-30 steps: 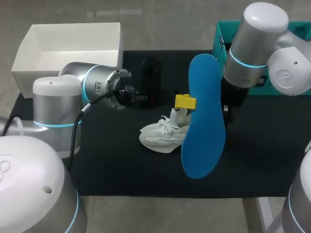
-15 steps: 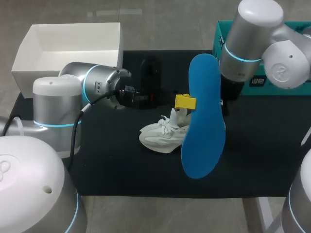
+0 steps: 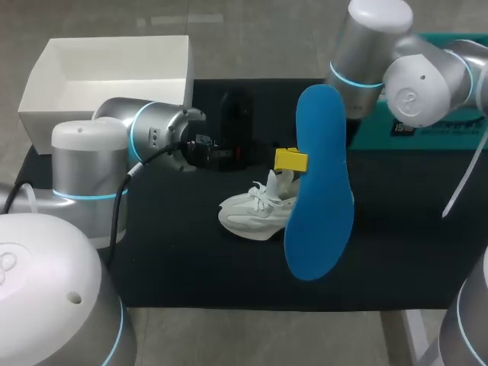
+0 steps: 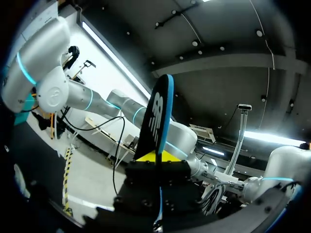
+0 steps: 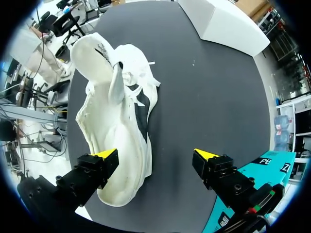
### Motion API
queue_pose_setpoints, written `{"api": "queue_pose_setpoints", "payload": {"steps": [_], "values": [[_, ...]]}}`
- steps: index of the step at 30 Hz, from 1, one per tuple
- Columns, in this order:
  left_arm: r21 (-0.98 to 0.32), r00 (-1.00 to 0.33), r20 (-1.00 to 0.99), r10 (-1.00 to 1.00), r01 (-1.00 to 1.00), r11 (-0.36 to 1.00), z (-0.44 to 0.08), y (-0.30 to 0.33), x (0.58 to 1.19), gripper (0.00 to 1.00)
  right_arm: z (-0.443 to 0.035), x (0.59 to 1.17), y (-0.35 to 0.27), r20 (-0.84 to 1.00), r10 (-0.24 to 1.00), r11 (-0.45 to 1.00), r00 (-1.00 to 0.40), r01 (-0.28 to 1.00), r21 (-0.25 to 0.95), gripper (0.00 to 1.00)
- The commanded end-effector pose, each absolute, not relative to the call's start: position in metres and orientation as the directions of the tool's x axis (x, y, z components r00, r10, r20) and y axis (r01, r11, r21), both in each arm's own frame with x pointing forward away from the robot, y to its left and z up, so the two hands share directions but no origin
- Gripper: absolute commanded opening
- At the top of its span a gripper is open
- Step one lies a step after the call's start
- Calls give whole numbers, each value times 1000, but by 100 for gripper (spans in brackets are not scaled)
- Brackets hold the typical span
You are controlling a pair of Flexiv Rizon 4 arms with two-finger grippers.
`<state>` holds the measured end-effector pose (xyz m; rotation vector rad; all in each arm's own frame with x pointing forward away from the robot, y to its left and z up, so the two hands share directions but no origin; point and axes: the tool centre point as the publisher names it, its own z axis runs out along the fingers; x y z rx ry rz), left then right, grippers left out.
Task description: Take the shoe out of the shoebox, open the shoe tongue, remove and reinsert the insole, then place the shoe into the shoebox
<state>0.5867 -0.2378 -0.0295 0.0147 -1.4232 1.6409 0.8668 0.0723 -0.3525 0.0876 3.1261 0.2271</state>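
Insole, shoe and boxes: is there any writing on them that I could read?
Insole: a white logo on its dark side; no readable words.
Teal box: white print, too blurred to read.
Shoe: small dark print by its opening, too small to read.
White box: none.

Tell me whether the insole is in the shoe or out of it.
Out. The left gripper holds the blue insole upright in the air; the white shoe lies on the mat without it.
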Motion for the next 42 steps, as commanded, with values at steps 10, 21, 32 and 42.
{"api": "queue_pose_setpoints", "payload": {"steps": [10,21,32,42], "values": [[-769,-564,546,619,-630,105,-31,-238,587,0,-390,860,98,75,4,980,-997,19,199,0],[-769,-564,546,619,-630,105,-31,-238,587,0,-390,860,98,75,4,980,-997,19,199,0],[-769,-564,546,619,-630,105,-31,-238,587,0,-375,853,106,109,231,942,-967,251,222,0],[-769,-564,546,619,-630,105,-31,-238,587,0,-359,837,96,250,629,635,-736,672,382,0]]}}
